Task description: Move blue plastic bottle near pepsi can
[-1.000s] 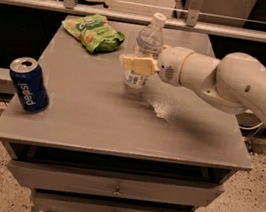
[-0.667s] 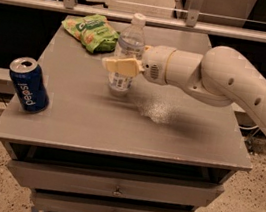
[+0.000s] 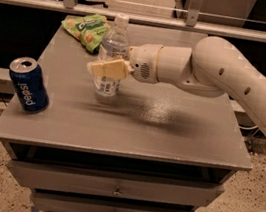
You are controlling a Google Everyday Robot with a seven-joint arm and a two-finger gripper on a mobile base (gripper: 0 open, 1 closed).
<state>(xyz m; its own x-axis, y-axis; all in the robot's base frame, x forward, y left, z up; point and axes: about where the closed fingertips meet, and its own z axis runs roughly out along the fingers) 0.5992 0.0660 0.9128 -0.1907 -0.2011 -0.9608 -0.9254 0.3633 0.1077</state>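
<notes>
My end effector (image 3: 99, 67) is clamped around the middle of the blue plastic bottle (image 3: 115, 45), which stands upright near the middle of the surface (image 3: 169, 134); its base seems to touch down. The pepsi can (image 3: 28, 84) stands by the left edge, well apart.

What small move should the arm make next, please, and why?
Probably carry the blue plastic bottle toward the pepsi can: the gripper is shut on the upright bottle mid-table, and bare tabletop separates it from the can near the table's edge.
</notes>
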